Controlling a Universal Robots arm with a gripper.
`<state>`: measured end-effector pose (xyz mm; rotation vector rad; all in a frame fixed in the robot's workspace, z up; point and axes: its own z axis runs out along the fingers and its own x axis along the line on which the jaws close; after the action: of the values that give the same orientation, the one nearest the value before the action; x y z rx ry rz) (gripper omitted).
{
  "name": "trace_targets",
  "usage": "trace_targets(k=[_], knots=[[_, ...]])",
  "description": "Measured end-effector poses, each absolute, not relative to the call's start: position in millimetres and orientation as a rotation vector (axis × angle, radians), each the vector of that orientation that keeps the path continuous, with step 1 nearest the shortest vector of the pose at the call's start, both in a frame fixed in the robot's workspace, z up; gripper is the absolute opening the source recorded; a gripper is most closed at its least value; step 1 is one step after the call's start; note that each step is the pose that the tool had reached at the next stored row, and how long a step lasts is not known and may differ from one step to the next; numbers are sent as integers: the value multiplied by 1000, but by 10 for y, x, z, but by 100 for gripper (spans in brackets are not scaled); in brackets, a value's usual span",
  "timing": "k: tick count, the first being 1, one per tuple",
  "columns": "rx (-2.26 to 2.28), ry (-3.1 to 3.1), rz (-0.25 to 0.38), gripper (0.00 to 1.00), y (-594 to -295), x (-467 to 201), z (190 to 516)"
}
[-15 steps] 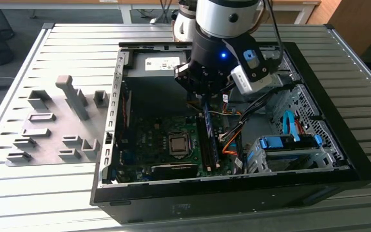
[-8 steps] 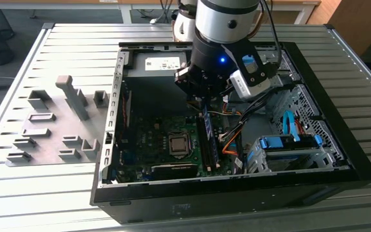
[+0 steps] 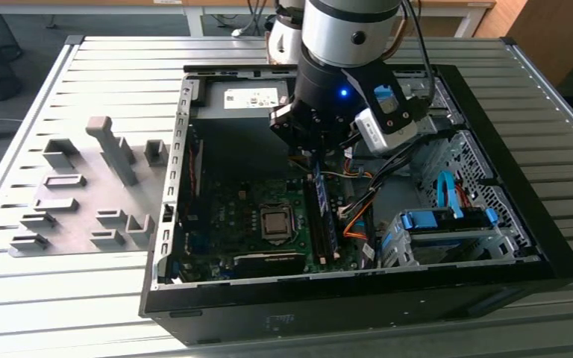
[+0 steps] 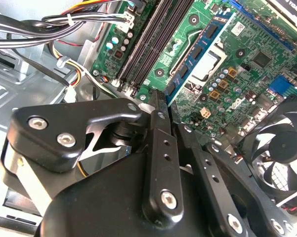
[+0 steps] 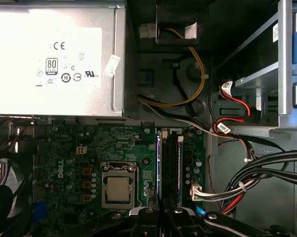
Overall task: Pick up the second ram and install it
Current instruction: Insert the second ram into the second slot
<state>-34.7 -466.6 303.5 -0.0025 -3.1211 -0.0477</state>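
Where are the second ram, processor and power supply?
second ram [image 4: 196, 49]: second wrist view, board's middle.
processor [image 5: 117, 188]: first wrist view, metal lid.
power supply [image 5: 64, 49]: first wrist view, pale label.

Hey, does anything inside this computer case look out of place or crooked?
Nothing looks damaged. The second ram is not seated: the gripper holds it above the motherboard, roughly in line with the memory slots.
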Motion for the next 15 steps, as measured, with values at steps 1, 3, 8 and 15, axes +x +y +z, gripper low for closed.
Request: trace_targets(k=[1,3,8,15], knots=[[-3,-3121,-48,15,-4666,-347,3034],[-3,-3121,-48,15,-4666,-347,3028],[-4,-3121,-48,15,-4668,-330,2983],[-18,-3121,-48,15,-4683,-320,2909]])
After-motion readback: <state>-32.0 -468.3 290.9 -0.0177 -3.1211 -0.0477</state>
